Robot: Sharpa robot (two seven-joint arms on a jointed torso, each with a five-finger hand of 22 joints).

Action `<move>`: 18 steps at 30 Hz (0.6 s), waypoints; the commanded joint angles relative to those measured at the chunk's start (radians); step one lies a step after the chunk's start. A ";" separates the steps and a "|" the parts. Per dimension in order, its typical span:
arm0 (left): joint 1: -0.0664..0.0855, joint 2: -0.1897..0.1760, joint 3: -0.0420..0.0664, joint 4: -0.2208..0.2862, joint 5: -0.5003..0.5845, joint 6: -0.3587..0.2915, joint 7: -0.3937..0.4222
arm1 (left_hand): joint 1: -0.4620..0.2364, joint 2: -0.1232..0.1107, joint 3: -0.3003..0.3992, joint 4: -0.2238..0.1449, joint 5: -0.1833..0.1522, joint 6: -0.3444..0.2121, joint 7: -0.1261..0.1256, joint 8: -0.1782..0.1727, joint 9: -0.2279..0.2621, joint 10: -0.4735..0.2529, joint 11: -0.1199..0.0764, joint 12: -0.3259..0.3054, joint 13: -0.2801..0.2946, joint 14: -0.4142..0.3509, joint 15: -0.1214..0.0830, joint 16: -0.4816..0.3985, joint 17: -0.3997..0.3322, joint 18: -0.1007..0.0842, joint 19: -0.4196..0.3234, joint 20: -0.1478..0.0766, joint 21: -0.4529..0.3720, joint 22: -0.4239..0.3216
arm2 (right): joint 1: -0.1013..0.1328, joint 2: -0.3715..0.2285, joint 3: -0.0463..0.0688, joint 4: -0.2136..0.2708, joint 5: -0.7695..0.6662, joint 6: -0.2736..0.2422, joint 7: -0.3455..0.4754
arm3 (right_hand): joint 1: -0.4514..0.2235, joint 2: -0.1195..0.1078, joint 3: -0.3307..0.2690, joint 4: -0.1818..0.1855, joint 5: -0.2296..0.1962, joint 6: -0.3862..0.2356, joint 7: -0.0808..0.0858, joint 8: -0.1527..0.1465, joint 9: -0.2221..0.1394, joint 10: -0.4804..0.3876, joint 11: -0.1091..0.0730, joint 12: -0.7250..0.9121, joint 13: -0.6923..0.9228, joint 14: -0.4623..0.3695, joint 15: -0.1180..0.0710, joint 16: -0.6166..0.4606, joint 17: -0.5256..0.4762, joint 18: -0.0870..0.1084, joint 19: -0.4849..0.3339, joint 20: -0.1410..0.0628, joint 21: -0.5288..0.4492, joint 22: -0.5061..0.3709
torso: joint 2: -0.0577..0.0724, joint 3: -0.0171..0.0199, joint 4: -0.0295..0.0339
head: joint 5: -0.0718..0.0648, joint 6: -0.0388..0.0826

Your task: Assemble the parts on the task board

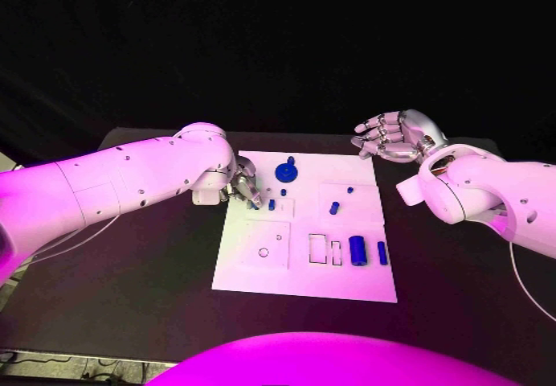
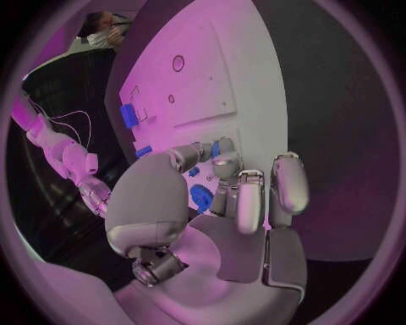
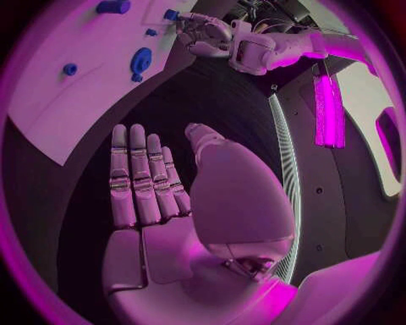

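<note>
The white task board lies in the middle of the black table. My left hand is low over the board's left edge and pinches a small blue peg between its thumb and a finger; the same peg shows at its fingertips in the right wrist view. A blue gear-like disc lies just beyond that hand. Two blue cylinders lie near the board's right edge. My right hand hovers open past the board's far right corner, holding nothing.
Small blue pieces lie loose at mid-board, another a little farther back. Rectangular slots and a round hole mark the board's near half. Bare black table runs along both sides of the board.
</note>
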 commanded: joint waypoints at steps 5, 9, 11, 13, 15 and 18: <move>-0.009 0.022 -0.003 -0.019 0.027 0.029 -0.004 | -0.008 0.004 0.179 -0.186 0.012 0.002 -0.008 -0.002 0.000 0.005 0.000 0.005 0.006 0.103 -0.009 0.008 0.255 -0.020 0.004 -0.003 0.004 0.000 | 0.000 0.001 0.000 0.002 -0.008 0.006 0.014 | 0.002 -0.008 0.004 -0.001 0.004 -0.001 0.040 0.004 -0.001 0.007 0.000 -0.004 -0.001 -0.003 0.000 -0.003 -0.001 0.005 -0.005 0.002 -0.003 -0.001 | 0.000 -0.0001 -0.0004 | -0.002 -0.004; -0.010 0.026 -0.003 -0.028 0.034 0.026 -0.006 | -0.019 0.003 0.169 -0.192 0.051 0.007 -0.010 -0.004 0.001 0.012 -0.002 0.010 0.016 0.104 -0.011 0.008 0.256 -0.020 0.005 -0.004 0.005 0.001 | 0.000 0.000 0.000 0.002 -0.008 0.006 0.013 | 0.002 -0.008 0.004 -0.001 0.004 -0.001 0.040 0.004 -0.001 0.007 0.000 -0.004 -0.001 -0.003 0.000 -0.003 -0.001 0.005 -0.005 0.002 -0.003 -0.001 | -0.001 0.0008 0.0006 | -0.002 -0.004; -0.010 0.028 -0.003 -0.032 0.037 0.020 -0.008 | -0.027 0.002 0.161 -0.195 0.073 0.011 -0.011 -0.004 0.002 0.015 -0.003 0.012 0.021 0.103 -0.012 0.008 0.255 -0.020 0.004 -0.004 0.004 0.001 | 0.000 0.000 0.000 0.002 -0.008 0.006 0.013 | 0.002 -0.008 0.004 -0.001 0.004 -0.001 0.040 0.004 -0.001 0.007 0.000 -0.004 -0.001 -0.003 0.000 -0.003 -0.001 0.005 -0.005 0.002 -0.003 -0.001 | 0.000 0.0009 0.0007 | -0.003 -0.004; -0.010 0.029 -0.003 -0.035 0.039 0.013 -0.009 | -0.033 0.003 0.155 -0.195 0.089 0.014 -0.013 -0.004 0.003 0.019 -0.004 0.014 0.025 0.103 -0.012 0.007 0.253 -0.020 0.005 -0.004 0.004 0.001 | 0.000 0.000 0.000 0.002 -0.008 0.006 0.013 | 0.002 -0.008 0.004 -0.001 0.004 -0.001 0.040 0.004 -0.001 0.007 0.000 -0.004 -0.001 -0.003 0.000 -0.003 -0.001 0.005 -0.005 0.002 -0.003 -0.001 | 0.000 0.0010 0.0008 | -0.004 -0.003; -0.011 0.030 -0.003 -0.039 0.041 0.008 -0.012 | -0.037 0.004 0.151 -0.193 0.093 0.017 -0.013 -0.004 0.004 0.022 -0.005 0.016 0.028 0.102 -0.013 0.006 0.251 -0.021 0.006 -0.004 0.005 0.003 | 0.000 0.000 0.000 0.002 -0.008 0.006 0.013 | 0.002 -0.008 0.004 -0.001 0.004 -0.001 0.040 0.004 -0.001 0.007 0.000 -0.004 -0.001 -0.003 0.000 -0.003 -0.001 0.005 -0.005 0.002 -0.003 -0.001 | 0.000 0.0006 0.0009 | -0.003 -0.003; -0.011 0.031 -0.003 -0.043 0.043 0.005 -0.015 | -0.044 0.009 0.142 -0.187 0.092 0.021 -0.015 -0.003 0.004 0.026 -0.006 0.017 0.031 0.102 -0.013 0.006 0.251 -0.021 0.006 -0.003 0.005 0.003 | 0.000 0.000 0.000 0.002 -0.008 0.007 0.013 | 0.002 -0.008 0.004 -0.001 0.004 -0.001 0.040 0.004 -0.001 0.007 0.000 -0.004 -0.001 -0.003 0.000 -0.003 -0.001 0.005 -0.005 0.002 -0.003 -0.001 | -0.001 0.0005 0.0009 | -0.003 -0.004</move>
